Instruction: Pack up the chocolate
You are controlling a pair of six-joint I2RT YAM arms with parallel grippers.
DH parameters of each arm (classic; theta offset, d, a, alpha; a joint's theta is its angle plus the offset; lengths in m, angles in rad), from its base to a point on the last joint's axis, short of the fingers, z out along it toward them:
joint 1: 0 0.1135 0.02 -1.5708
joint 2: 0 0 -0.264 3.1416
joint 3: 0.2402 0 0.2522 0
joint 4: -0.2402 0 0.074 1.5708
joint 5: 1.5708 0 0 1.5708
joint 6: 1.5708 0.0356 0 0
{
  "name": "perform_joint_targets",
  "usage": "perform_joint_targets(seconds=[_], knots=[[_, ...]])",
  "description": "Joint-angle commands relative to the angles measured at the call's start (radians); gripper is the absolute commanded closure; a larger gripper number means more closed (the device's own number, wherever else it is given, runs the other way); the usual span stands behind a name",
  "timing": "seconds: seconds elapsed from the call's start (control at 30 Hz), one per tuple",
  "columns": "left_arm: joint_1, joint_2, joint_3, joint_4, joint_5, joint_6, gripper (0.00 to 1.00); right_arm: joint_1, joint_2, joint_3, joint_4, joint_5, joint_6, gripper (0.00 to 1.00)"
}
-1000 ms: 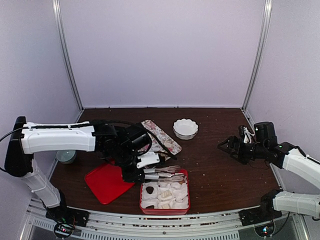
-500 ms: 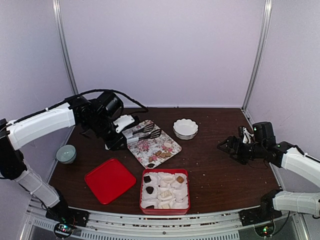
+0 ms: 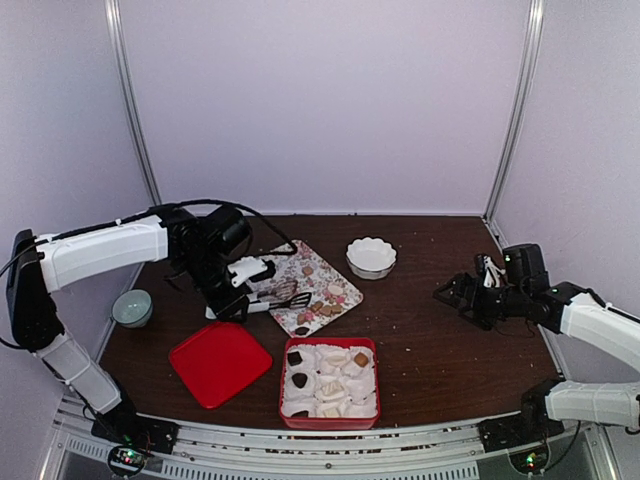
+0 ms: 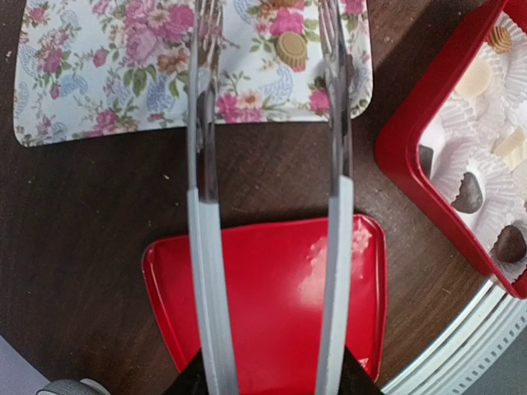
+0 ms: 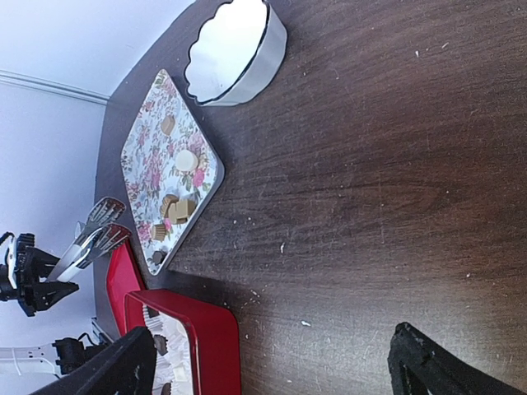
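Observation:
Small tan and dark chocolate pieces (image 3: 318, 305) lie on the near end of the flowered tray (image 3: 335, 270); a round tan one (image 4: 290, 47) sits between the tong tips. My left gripper (image 3: 238, 292) is shut on metal tongs (image 4: 202, 206), whose two arms stand apart, empty, tips over the tray. The red box (image 3: 372, 345) holds white paper cups, some with chocolate pieces in them (image 4: 469, 193). My right gripper (image 5: 272, 370) hangs open over bare table at the right, nothing between its fingers.
A red lid (image 3: 218, 362) lies left of the box, under the tong handles. A white scalloped bowl (image 3: 371, 256) stands beyond the tray. A small pale green bowl (image 3: 132, 306) sits at the far left edge. Dark wooden table lies between the box and my right arm.
The left arm has carried the tongs from over the red box back to the tray's near end. A tan piece now shows in the box. The right arm has stayed put.

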Motion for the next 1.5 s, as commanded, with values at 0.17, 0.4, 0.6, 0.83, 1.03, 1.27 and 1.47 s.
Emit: perform_joint_targets(seconds=[0.17,0.4,0.6,0.83,1.03,1.27,1.47], knots=[[-0.008,0.049,-0.007,-0.004,0.044,-0.018,0.61,0.006,0.041,0.04,0.025,0.016,-0.007,0.0],[-0.017,0.093,0.01,-0.013,0.037,-0.018,0.61,0.005,0.055,0.041,0.032,0.009,-0.009,0.0],[-0.017,0.117,0.027,-0.019,0.004,-0.023,0.67,0.006,0.063,0.042,0.036,0.006,-0.011,0.0],[-0.017,0.162,0.062,-0.028,-0.022,-0.031,0.71,0.005,0.067,0.042,0.033,0.006,-0.014,0.0],[-0.015,0.186,0.084,-0.033,-0.026,-0.03,0.75,0.005,0.066,0.049,0.021,0.009,-0.021,0.0],[0.005,0.151,0.08,-0.033,-0.027,-0.036,0.86,0.004,0.075,0.058,0.021,0.008,-0.026,0.0],[0.012,0.104,0.091,-0.026,-0.017,-0.042,0.9,0.005,0.09,0.07,0.023,-0.002,-0.034,0.0]])
